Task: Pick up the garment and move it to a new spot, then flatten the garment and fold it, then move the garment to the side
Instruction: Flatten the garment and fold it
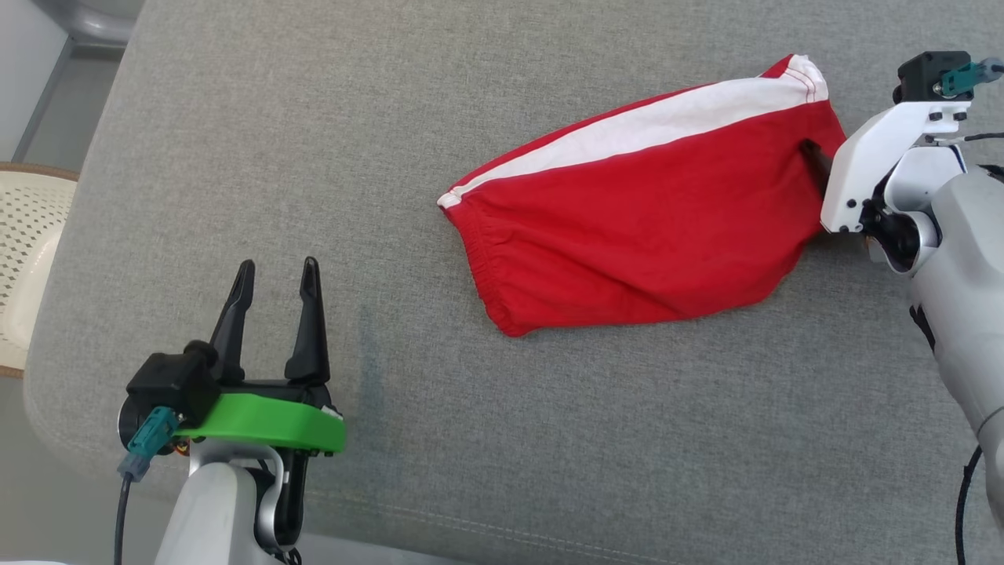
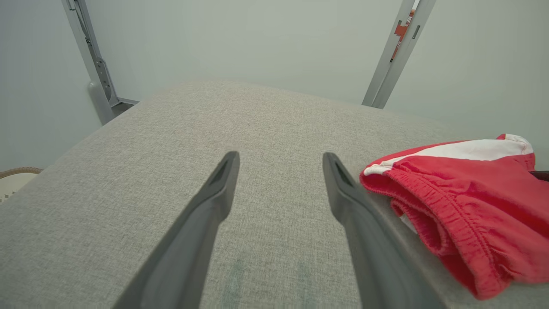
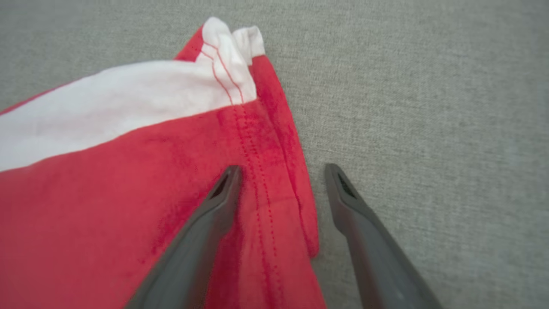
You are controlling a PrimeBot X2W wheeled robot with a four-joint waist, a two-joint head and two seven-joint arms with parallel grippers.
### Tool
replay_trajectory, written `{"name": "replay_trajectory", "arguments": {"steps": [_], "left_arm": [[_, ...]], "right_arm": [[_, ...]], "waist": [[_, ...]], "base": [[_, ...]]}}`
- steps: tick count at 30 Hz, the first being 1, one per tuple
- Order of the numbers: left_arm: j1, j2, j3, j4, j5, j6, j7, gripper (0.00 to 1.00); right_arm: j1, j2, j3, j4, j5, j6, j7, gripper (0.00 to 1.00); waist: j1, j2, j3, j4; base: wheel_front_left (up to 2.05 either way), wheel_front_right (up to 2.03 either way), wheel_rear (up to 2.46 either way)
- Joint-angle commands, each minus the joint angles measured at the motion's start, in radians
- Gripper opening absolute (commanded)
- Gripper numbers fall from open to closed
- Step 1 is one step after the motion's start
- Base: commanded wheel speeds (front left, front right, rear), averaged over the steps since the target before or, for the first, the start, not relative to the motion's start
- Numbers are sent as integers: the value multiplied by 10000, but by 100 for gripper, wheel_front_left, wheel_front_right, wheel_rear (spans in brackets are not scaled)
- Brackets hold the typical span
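Closest, at the lower left, find the left gripper, fingers spread wide, holding nothing, over the grey cushion. Past the cushion's left edge, spot a white thing with small holes. Farther up and to the right, see the garment: red shorts with a white stripe, lying on the cushion, stretchy waist end toward the left gripper but well apart from it. At the other end, find the right gripper, fingers spread too, gripping nothing, one over the red cloth, one over bare cushion, stitched hem between them. Cannot tell if touching the cloth. Far behind, see a pale wall and grey metal posts.
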Motion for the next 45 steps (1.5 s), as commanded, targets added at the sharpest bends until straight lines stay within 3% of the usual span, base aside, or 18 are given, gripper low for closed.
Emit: {"name": "replay_trajectory", "arguments": {"steps": [1, 7, 8, 9, 12, 17, 27, 32, 38, 45], "left_arm": [[112, -1, 34, 32, -23, 56, 4, 100], [-3, -5, 68, 97, 45, 137, 3, 100], [-20, -5, 82, 102, 67, 141, 3, 100], [-40, -6, 102, 93, 130, 151, 3, 100], [-42, -2, 183, 71, 179, 151, 3, 100], [-149, -1, 302, 86, 307, 65, 3, 100], [-789, 3, 157, 673, 440, -54, 3, 100], [-1227, 6, -29, 1202, 336, -79, 3, 100], [-1531, 7, -272, 1736, 143, -95, 3, 100], [-1601, 7, -829, 2382, 134, -118, 3, 100]], "right_arm": [[52, 123, -80, 319, -100, -3, 83, 100], [102, 929, 35, 746, -102, 38, 774, 96], [108, 1002, 115, 686, -94, 40, 834, 14], [134, 1041, 249, 542, -148, 40, 807, 0], [365, 1008, 304, 290, 111, 24, 708, 0], [420, 365, 83, 182, 6, -20, 133, 0], [120, -676, -776, 836, -978, -11, -1007, 0], [28, -818, -1108, 1058, -1429, -9, -1274, 0], [-85, -173, -1029, 860, -1817, -8, -1034, 0], [-304, 1366, -290, 427, -2240, -8, -14, 0]], "waist": [[0, -1, 51, 66], [0, -1, 116, 25], [0, -1, 117, -5], [0, -1, 115, -53], [0, -1, 30, -185], [0, -1, -283, -509], [0, -1, -1074, -1297], [0, -1, -1433, -1633], [0, -1, -1767, -1869], [0, -1, -2012, -1865]], "base": [[0, 0, 0], [0, 0, 0], [0, 0, 0], [0, 0, 0], [0, 0, 0], [0, 0, 0], [0, 0, 0], [0, 0, 0], [0, 0, 0], [0, 0, 0]]}}
